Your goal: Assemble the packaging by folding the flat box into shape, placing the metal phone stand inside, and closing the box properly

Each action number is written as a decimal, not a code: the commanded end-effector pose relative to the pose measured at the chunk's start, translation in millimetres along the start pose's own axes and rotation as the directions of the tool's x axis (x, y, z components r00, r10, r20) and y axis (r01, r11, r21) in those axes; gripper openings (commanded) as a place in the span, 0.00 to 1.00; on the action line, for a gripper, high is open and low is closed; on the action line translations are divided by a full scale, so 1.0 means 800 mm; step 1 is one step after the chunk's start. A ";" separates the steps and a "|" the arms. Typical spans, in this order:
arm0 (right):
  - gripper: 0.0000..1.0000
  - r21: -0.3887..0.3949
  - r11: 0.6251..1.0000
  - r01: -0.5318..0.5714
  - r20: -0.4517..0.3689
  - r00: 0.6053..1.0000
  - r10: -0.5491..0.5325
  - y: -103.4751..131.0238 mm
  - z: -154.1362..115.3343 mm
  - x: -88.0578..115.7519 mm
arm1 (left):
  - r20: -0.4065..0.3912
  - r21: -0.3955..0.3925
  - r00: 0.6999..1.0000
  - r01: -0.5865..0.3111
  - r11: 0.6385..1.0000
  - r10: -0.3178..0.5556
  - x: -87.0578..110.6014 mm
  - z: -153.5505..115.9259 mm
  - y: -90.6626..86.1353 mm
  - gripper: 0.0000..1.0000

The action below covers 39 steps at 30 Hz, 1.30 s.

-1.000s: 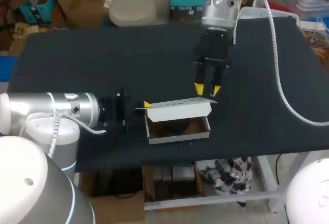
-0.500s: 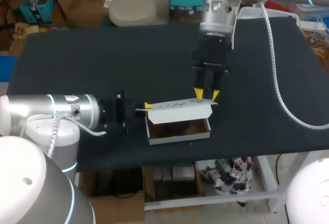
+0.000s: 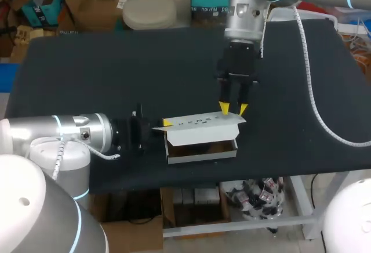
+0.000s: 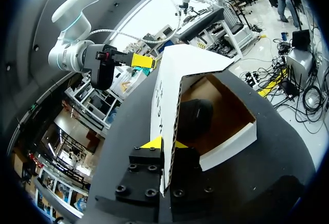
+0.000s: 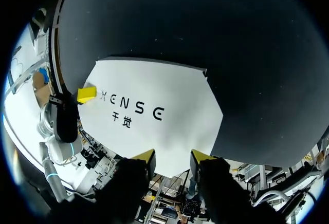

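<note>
Two contacts on the lid: I've got left gripper pinching its left end, right gripper parted, tips at its far-right edge, long axis between them, half-closed over box, stand inside.

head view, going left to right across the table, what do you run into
left arm → left gripper, at the lid's left end → box → right gripper, at the lid's right end → right arm's white cable
</note>
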State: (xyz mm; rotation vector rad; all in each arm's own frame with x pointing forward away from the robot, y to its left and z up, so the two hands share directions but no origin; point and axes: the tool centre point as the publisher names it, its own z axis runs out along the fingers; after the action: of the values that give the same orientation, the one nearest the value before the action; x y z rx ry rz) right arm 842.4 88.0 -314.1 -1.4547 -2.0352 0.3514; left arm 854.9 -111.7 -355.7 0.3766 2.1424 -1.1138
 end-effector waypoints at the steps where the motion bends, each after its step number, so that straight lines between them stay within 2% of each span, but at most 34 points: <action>1: 0.46 -0.015 1.000 -0.003 0.005 1.000 0.003 -0.004 0.006 0.002 | 0.003 0.001 1.000 -0.001 1.000 0.001 0.009 0.002 0.001 0.00; 13: 0.45 -0.033 0.999 -0.008 0.009 1.000 0.008 -0.005 0.013 0.000 | 0.024 0.011 1.000 -0.010 1.000 0.009 0.011 -0.003 0.000 0.00; 16: 0.45 -0.035 0.999 -0.009 0.008 1.000 0.009 -0.004 0.014 0.000 | 0.031 0.012 0.999 -0.013 1.000 0.013 0.011 -0.006 -0.001 0.04; 19: 0.45 -0.036 0.999 -0.008 0.005 1.000 0.009 -0.003 0.015 -0.001 | 0.035 0.014 0.999 -0.018 1.000 0.018 0.012 -0.008 -0.002 0.16; 27: 0.45 -0.038 0.999 -0.011 0.002 1.000 0.011 -0.002 0.017 -0.003 | 0.043 0.021 0.999 -0.026 0.999 0.025 0.014 -0.009 -0.002 0.24; 39: 0.45 -0.046 0.999 -0.012 -0.007 1.000 0.012 -0.001 0.018 -0.004 | 0.089 0.038 0.995 -0.040 0.998 0.036 0.015 -0.024 -0.003 0.22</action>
State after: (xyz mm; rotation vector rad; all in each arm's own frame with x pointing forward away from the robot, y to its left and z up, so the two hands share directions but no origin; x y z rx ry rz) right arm 835.0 87.5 -325.9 -1.4931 -2.0415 0.3093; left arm 840.0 -103.0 -352.3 0.3827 2.0522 -1.1238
